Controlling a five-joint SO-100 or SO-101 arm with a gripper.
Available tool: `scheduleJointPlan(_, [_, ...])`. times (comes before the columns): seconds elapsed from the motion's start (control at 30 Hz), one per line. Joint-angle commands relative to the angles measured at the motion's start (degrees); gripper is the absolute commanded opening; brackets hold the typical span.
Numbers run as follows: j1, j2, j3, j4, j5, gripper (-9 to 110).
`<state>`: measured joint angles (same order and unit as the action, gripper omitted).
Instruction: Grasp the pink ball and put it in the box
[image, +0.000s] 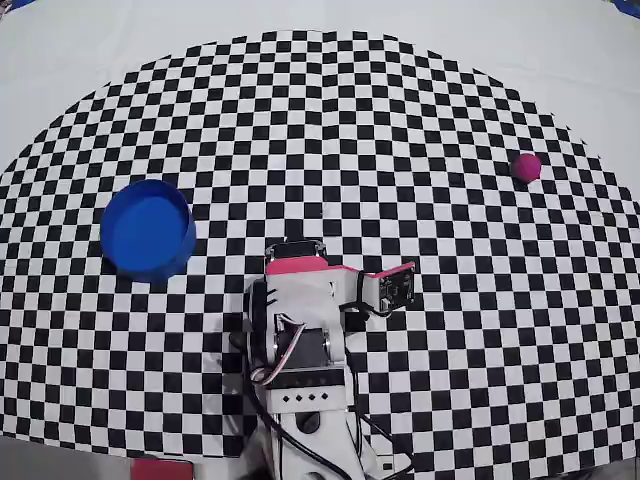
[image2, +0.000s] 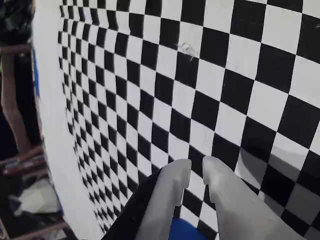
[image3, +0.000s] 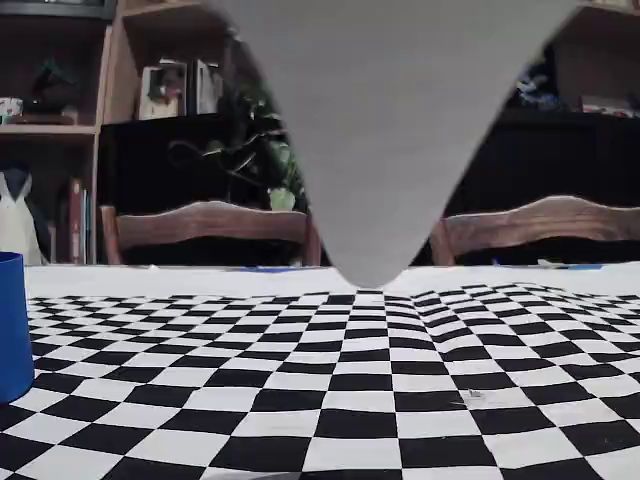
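The pink ball (image: 526, 166) lies near the checkered cloth's (image: 420, 120) right edge, well apart from the blue box (image: 148, 229) at left; the gripper (image2: 196, 171) hangs empty, fingers nearly together.

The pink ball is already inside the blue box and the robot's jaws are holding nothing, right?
Not quite. The pink ball is not in the box; the overhead view shows it lying on the checkered cloth far off to the right, with the box on the left. The rest is right: in the wrist view the jaws of the gripper hold nothing.
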<state>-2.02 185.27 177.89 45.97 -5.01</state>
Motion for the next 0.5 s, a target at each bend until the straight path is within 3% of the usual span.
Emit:
scheduleJointPlan(0.0, [0.3,1.1,0.4,0.2,-0.3,0])
scheduleJointPlan(0.47, [0.1,1.1,0.4,0.2,-0.4,1])
